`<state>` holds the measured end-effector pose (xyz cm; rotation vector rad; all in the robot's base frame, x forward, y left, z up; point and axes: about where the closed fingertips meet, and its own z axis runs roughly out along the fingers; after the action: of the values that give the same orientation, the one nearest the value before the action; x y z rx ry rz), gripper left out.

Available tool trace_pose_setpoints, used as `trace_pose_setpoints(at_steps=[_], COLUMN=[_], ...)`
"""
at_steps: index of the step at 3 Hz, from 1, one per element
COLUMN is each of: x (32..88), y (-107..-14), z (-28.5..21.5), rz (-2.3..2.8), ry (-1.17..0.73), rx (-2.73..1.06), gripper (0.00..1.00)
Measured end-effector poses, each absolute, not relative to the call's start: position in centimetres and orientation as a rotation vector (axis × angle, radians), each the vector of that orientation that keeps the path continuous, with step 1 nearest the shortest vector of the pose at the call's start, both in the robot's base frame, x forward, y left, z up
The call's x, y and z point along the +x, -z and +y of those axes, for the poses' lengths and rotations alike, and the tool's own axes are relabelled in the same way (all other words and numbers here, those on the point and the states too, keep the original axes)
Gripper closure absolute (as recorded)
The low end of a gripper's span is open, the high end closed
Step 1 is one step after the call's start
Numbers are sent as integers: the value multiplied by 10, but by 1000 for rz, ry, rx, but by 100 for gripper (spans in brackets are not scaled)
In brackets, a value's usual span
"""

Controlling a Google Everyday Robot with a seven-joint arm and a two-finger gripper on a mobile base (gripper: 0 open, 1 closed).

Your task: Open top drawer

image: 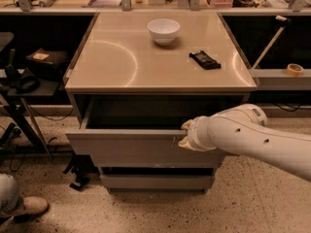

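The top drawer (131,149) is a wide flat grey front under the tan counter, pulled out toward me so its dark inside shows. Small pale scratch marks sit right of its centre. My gripper (185,134) is at the drawer's upper edge, right of centre, at the end of a white arm (252,137) that comes in from the right. The arm's wrist hides most of the gripper.
A lower grey drawer front (158,181) sits below. On the counter (112,67) stand a white bowl (164,31) and a black flat object (204,59). A tape roll (294,69) lies on the right shelf. A shoe (26,208) is at the lower left.
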<state>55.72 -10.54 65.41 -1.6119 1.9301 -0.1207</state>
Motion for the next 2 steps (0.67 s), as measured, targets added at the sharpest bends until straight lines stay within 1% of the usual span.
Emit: trace_pose_setpoints(at_steps=[1, 2], x=[535, 485], y=[-655, -673], z=[-104, -106], rz=[1899, 1839], ry=[107, 162], rx=[-1555, -1470], gripper=[100, 100])
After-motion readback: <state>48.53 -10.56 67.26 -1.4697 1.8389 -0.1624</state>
